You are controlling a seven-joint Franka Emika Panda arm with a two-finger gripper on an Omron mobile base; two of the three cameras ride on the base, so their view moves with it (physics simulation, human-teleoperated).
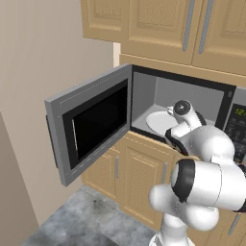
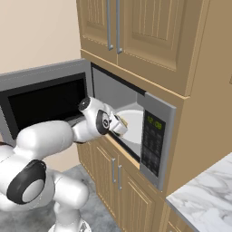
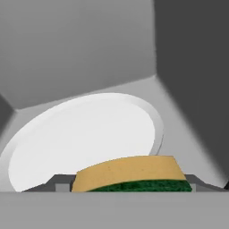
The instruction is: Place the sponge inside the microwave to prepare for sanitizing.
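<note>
The gripper pinches the sponge across its width, jaws set wide around it, yellow face up and green edge below. It looks light and soft, likely to squash under pressure and spring back, so a gentle hold on its flat sides seems right. It hangs over the near edge of the white plate inside the open microwave.

grey microwave floor inside the open cavity, white round plate lying flat on it
</note>
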